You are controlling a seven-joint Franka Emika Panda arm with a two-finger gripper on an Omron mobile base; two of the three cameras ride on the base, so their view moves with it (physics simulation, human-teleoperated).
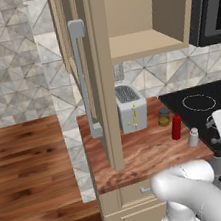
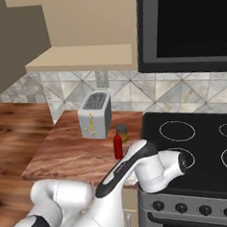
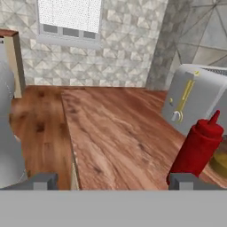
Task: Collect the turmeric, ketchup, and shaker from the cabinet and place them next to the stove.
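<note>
Ketchup (image 1: 176,127): one bottle, upright on the wooden counter (image 1: 139,153), long axis vertical, nozzle up, just left of the stove (image 1: 208,104). Turmeric (image 1: 163,117): one jar, upright, behind the ketchup. Shaker (image 1: 193,137): one, upright, at the stove's edge. Toaster (image 1: 131,107): one. Cabinet (image 1: 133,18): door open. Gripper (image 3: 114,181): fingers spread wide, holding nothing

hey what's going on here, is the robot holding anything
Nothing is held: the hand view shows the pincer open and empty, low over the stove's left edge, facing the wooden counter. The turmeric, ketchup and shaker already stand on that counter beside the stove, near the toaster. The cabinet door is open, and the shelf that shows is bare.
</note>
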